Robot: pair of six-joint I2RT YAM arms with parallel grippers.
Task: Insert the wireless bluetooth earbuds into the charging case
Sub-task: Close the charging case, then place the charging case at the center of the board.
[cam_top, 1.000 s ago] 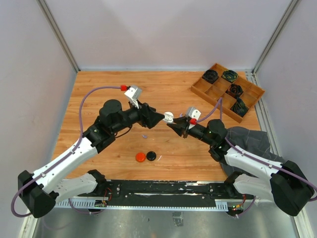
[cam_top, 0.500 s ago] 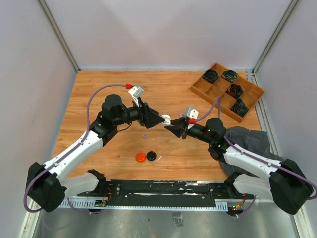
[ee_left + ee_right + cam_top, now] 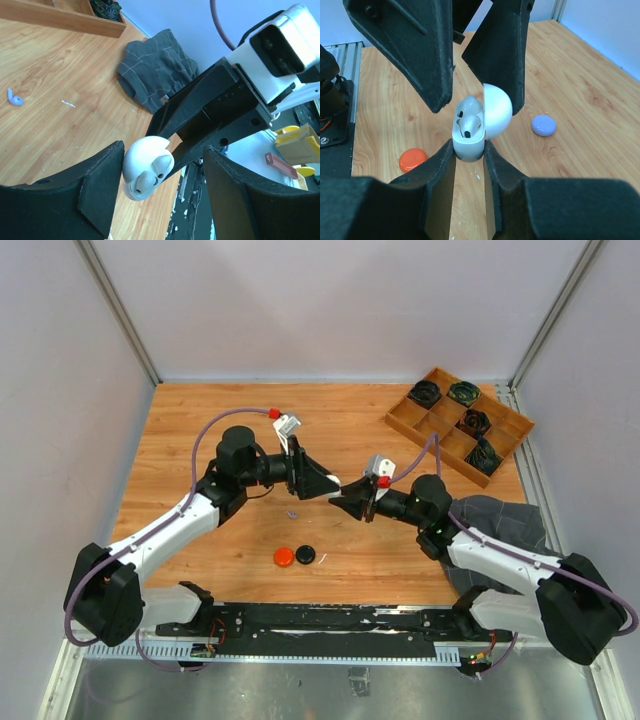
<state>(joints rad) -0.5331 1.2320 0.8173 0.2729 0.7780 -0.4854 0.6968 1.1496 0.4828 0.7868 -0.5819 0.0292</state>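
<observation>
Earbud point(image 3: 470, 124) in charging case point(image 3: 468, 145); tray point(image 3: 410, 434) behind right; discs point(image 3: 284, 557) near front

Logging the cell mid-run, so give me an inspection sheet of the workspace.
Surface: wooden table, one white fleck.
Job's things: charging case open, white earbuds seated; pale purple earbud loose on the table.
Clutter: orange disc, black disc, grey cloth, wooden tray of black coiled bundles.
Grippers: right gripper shut on the case; left gripper open, fingers either side of the lid.
Cables: purple cable along each arm.
Surroundings: pale walls, metal frame.
</observation>
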